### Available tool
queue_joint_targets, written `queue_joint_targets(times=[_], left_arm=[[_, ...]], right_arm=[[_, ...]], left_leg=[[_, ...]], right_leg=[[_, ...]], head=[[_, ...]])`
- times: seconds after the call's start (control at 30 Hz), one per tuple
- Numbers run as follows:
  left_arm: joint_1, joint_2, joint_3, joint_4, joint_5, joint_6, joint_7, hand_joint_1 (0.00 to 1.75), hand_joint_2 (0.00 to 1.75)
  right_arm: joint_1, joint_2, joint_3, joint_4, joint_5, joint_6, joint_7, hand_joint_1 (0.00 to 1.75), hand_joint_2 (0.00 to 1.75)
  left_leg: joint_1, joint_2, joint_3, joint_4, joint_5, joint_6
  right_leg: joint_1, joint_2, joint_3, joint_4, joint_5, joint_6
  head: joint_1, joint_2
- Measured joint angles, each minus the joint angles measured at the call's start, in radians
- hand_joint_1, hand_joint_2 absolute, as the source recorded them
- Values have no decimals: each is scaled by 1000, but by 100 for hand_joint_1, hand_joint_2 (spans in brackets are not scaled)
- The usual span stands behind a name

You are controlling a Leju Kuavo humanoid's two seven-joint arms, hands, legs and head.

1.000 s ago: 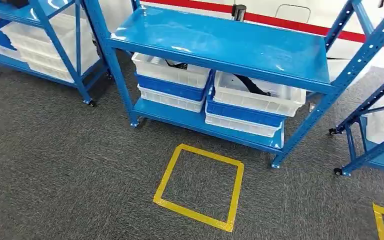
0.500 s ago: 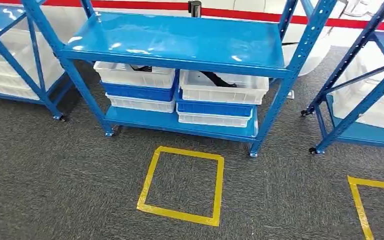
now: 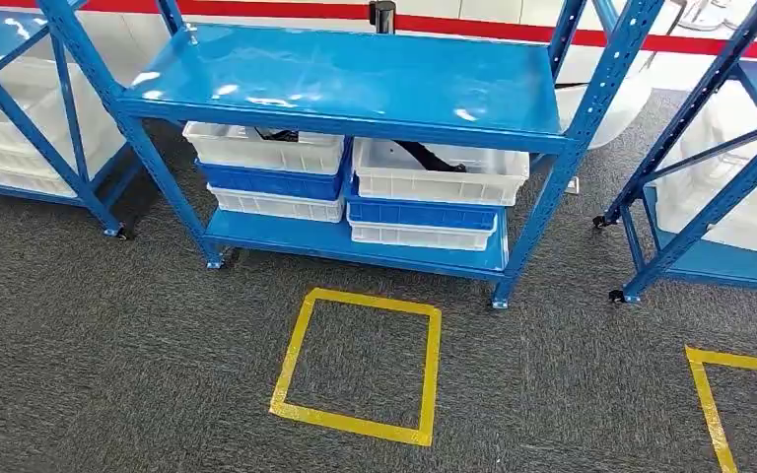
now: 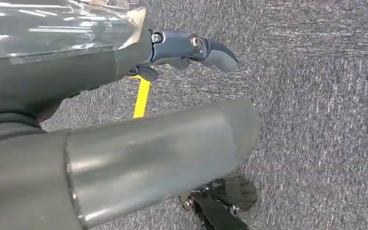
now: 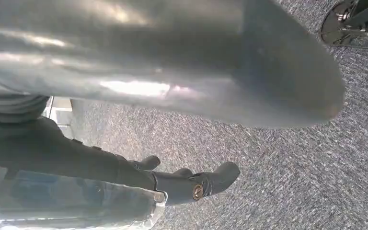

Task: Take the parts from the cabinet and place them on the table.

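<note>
Currently both arms hang at the robot's sides, over grey carpet. The left robot hand [image 4: 191, 50] and the right robot hand [image 5: 191, 184] each show loosely curved fingers with nothing between them, so both are judged empty and open. Nearest in the scene, one complete yellow tape square [image 3: 360, 365] lies on the carpet straight ahead, and part of a second tape square [image 3: 715, 394] shows at the near right. Beyond the complete square stands the blue cabinet [image 3: 355, 74], its long axis running left to right across the head view. Its lower shelf carries two stacks of bins side by side; each stack counts three bins: white on top, blue in the middle, white at the bottom. The left top bin [image 3: 261, 148] and the right top bin [image 3: 439, 172] each hold one dark part [image 3: 429, 155], mostly hidden under the upper shelf. The parts lie ahead of and farther than both hands, well apart from them. The left stack sits nearer the left arm, the right stack nearer the right arm. Further racks stand at far left and far right.
</note>
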Motion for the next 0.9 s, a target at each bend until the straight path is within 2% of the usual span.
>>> queue_joint_targets(times=[0.3,0.67,0.7,0.8,0.83,0.87,0.9], left_arm=[[0,0,1,0,-1,10,-3,0,0],[0,-1,2,0,-1,16,-4,0,0],[0,1,2,0,-1,16,-5,0,0],[0,0,1,0,-3,16,-7,0,0],[0,0,1,0,-5,16,-7,0,0],[0,-2,1,0,-6,16,-7,0,0],[0,-7,1,0,-8,16,-9,0,0]], right_arm=[[0,0,0,0,-10,0,-1,0,0],[0,0,0,0,-6,2,-5,0,0],[0,3,0,0,-8,2,-5,0,0],[0,2,0,0,-12,2,-5,0,0],[-1,3,0,0,-13,2,-5,0,0],[-1,3,0,0,-13,2,-5,0,0],[-1,0,0,0,-13,1,-5,0,0]], left_leg=[[-8,0,1,0,0,0],[-9,0,1,1,-1,1],[-10,-1,-4,10,-5,8],[-11,-1,-6,11,-8,22],[-13,-1,-5,3,-5,30],[-10,-2,18,-34,15,36],[0,5,37,-57,28,34]], right_leg=[[-4,0,0,0,1,1],[-6,0,0,0,1,1],[-21,0,1,-2,3,6],[-19,-1,2,-5,6,10],[-18,-1,6,-14,10,16],[2,0,9,-25,12,21],[-12,2,3,-11,6,21]], head=[[0,0],[0,0],[0,0],[0,0],[-1,0],[0,0],[1,0]])
